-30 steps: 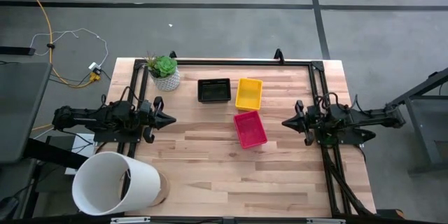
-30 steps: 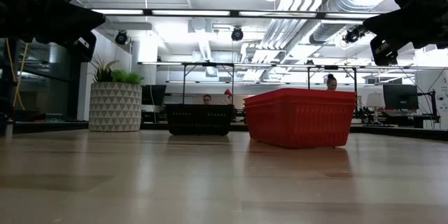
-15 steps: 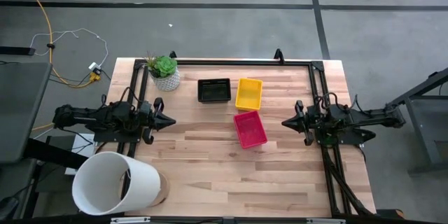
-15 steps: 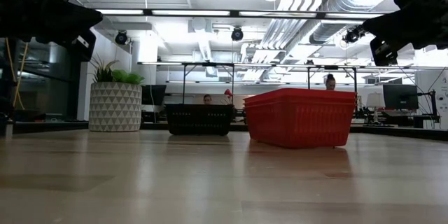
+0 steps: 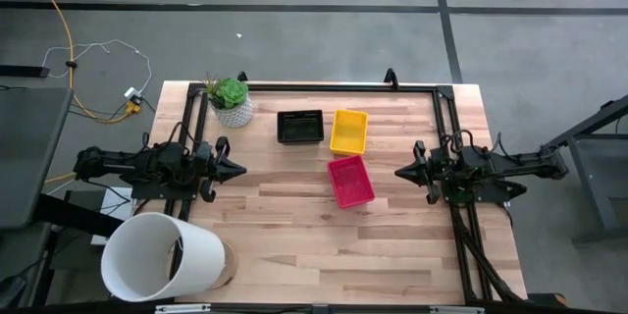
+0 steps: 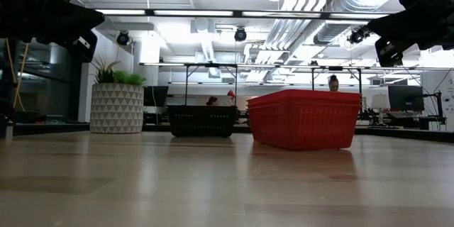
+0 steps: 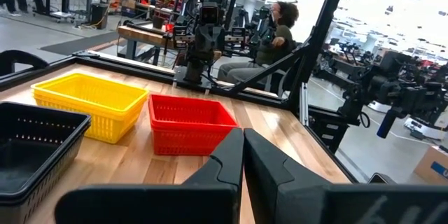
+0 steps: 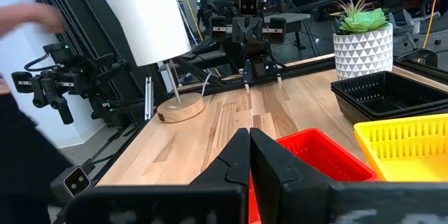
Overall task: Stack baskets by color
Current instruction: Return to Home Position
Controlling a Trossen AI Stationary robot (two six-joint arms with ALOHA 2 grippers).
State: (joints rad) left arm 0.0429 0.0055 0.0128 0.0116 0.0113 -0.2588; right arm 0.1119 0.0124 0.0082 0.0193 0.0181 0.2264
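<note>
A black basket stack (image 5: 299, 127), a yellow one (image 5: 348, 130) and a pinkish-red one (image 5: 350, 181) rest on their bottoms on the wooden table (image 5: 294, 226), far of its middle. The black baskets (image 8: 388, 96) show nested rims. My left gripper (image 5: 239, 168) is shut at the table's left edge, level, pointing right, above the table. My right gripper (image 5: 400, 172) is shut at the right edge, pointing left. Both are clear of the baskets; the red basket (image 7: 187, 122) lies between them.
A potted green plant (image 5: 232, 100) stands at the far left, beside the black basket. A large white cylinder (image 5: 162, 256) on a round wooden base occupies the near left corner. A black frame (image 5: 324, 88) runs along the far edge. People sit beyond the table.
</note>
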